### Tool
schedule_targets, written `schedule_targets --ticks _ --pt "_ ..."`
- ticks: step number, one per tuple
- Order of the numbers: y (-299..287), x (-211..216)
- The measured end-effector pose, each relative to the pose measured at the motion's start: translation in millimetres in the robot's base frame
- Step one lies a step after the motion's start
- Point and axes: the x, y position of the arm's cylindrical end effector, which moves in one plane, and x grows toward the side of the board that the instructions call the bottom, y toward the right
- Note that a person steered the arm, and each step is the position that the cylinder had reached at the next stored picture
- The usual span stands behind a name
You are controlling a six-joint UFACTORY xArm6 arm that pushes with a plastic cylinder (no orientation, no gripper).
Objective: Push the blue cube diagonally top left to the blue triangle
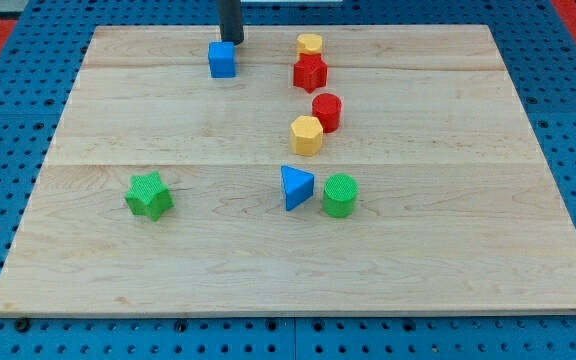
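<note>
1. Camera view shows the blue cube [222, 59] near the top edge of the wooden board [168, 280], left of centre, well apart from the blue triangle [295, 187], which lies lower and to the right, just beside the green cylinder [339, 195].

2. My tip [233, 42] sits just above and slightly right of the blue cube, at or very near its top right corner; I cannot tell if it touches.

3. There is no hand or jaw to open or close here: the arm ends in a plain dark rod, and only its lower part enters from the view's top, standing close to upright.

4. To do this step well, I judge the cube should end up off the triangle's upper left corner, so it needs to travel down the board and a little right.

5. The tip's place above the cube suits a downward push; keeping contact centred on the cube's face should stop it spinning away.

6. The path looks clear of the green star [149, 194] on the left and of the yellow hexagonal block [307, 134], red cylinder [327, 111], red star [309, 72] and yellow heart [310, 44] on the right.

7. Drifting too far right risks nudging that column of blocks.
</note>
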Motion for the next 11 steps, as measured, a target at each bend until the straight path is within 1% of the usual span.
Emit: schedule_targets --ticks 1,2,5,6,8,10,11 --pt "-2.1 24.5" --pt "-3.9 36.4" --pt "-11.2 37.9" --pt "-27.4 37.9" --pt "-28.9 40.3" --pt "-28.9 80.8" --pt "-28.9 92.6"
